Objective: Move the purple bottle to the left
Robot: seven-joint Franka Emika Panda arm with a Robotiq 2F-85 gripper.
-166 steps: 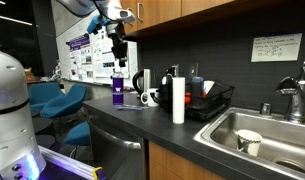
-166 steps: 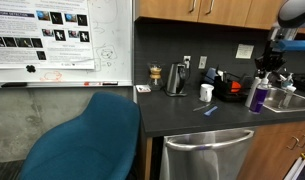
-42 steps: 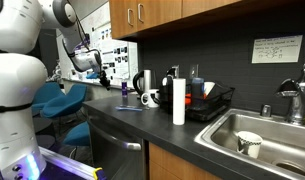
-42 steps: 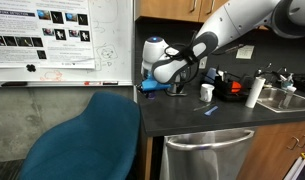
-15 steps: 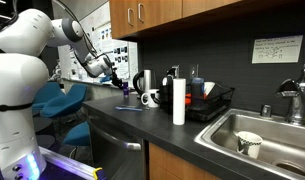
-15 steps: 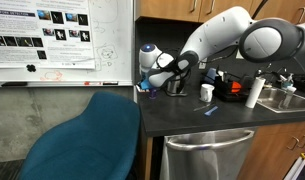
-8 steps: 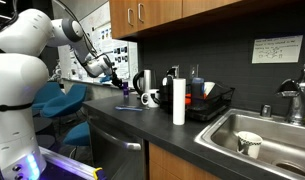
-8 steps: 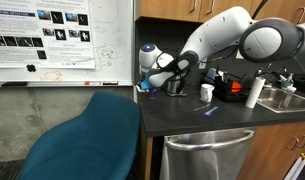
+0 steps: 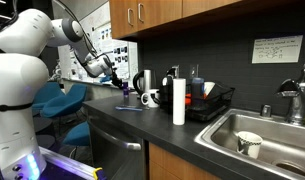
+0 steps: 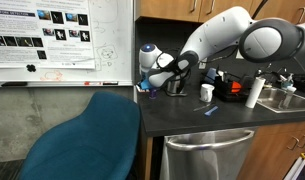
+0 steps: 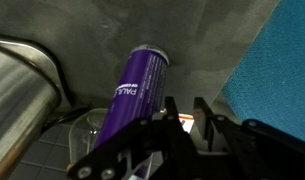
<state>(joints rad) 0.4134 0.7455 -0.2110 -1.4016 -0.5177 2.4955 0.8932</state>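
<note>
The purple bottle (image 11: 137, 90) slants up and away beside my gripper (image 11: 185, 105) in the wrist view, base end farthest and its top hidden behind the gripper body. The fingers stand close together with a small white-and-orange piece beyond them. In both exterior views the gripper (image 9: 116, 78) (image 10: 150, 82) is low over the far end of the dark counter (image 10: 192, 118), next to the steel kettle (image 9: 142, 82). A patch of the purple bottle shows at the gripper (image 9: 121, 86). In an exterior view the arm partly hides the bottle.
The steel kettle (image 10: 177, 78) also fills the left of the wrist view (image 11: 22, 90). A white mug (image 9: 150, 98), a white paper-towel roll (image 9: 178, 103), a dish rack (image 9: 210, 100) and a sink (image 9: 262, 135) follow along the counter. A blue chair (image 10: 82, 135) stands past the counter's end.
Since 11 s ago the arm has carried the purple bottle along the counter to the kettle end. Over the last second nothing has visibly moved.
</note>
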